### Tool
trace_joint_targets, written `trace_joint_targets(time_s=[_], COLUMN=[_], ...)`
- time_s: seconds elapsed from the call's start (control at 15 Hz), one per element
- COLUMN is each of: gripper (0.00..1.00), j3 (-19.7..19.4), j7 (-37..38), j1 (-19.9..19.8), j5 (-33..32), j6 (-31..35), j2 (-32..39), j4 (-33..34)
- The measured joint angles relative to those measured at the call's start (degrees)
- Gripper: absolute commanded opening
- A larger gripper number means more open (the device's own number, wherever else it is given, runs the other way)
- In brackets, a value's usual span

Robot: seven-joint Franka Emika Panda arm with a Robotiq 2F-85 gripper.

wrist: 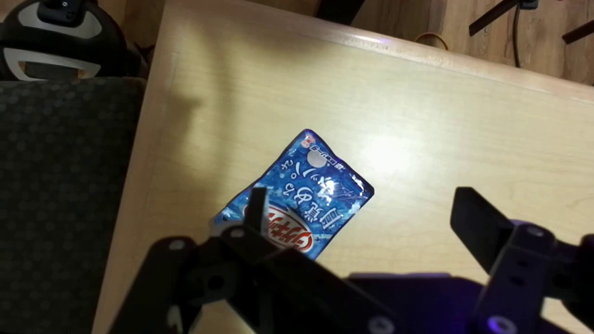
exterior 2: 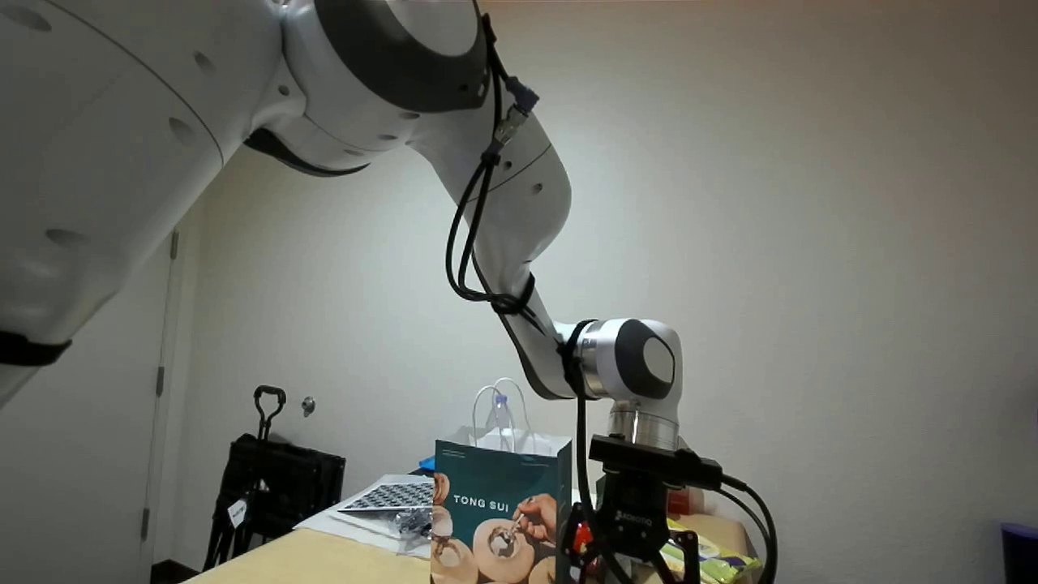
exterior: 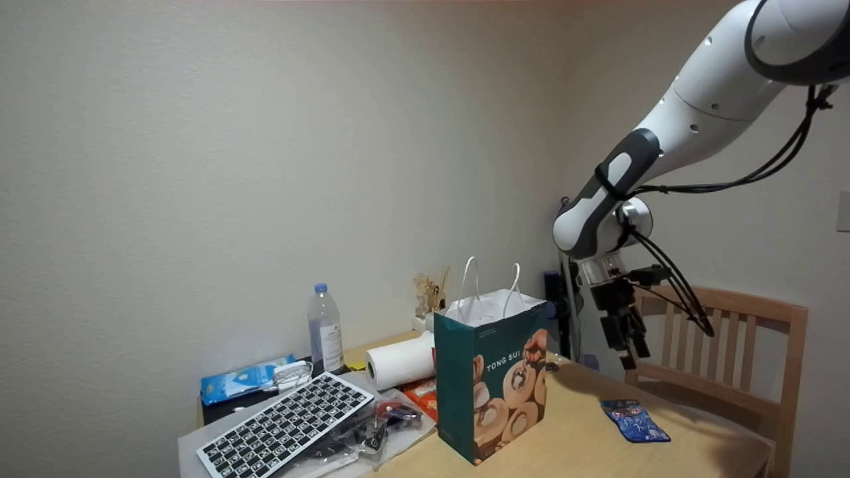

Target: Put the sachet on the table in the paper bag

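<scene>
The dark-blue sachet lies flat on the tan table, to the right of the paper bag in an exterior view. The sachet also shows in the wrist view, partly covered by a finger. The teal-green paper bag stands upright with its white handles up; it also shows in an exterior view. My gripper is above the table near the sachet, apart from it. In the wrist view the gripper has its fingers wide apart with nothing between them; the left finger overlaps the sachet.
Left of the bag are a black-and-white checkered panel, a clear bottle, a white paper roll and a light-blue package. A slatted chair stands at the table's right edge. A dark seat borders the table in the wrist view.
</scene>
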Motion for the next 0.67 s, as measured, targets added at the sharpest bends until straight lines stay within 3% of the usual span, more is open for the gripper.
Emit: trace_joint_targets(time_s=[0.33, 0.67], gripper=[1.0, 1.0], j3=[0.44, 0.59], j7=[0.1, 5.12], j1=[-0.08, 0.14], j5=[-0.9, -3.53], j6=[-0.86, -3.42], j2=[6.9, 12.96], j4=[8.25, 16.27])
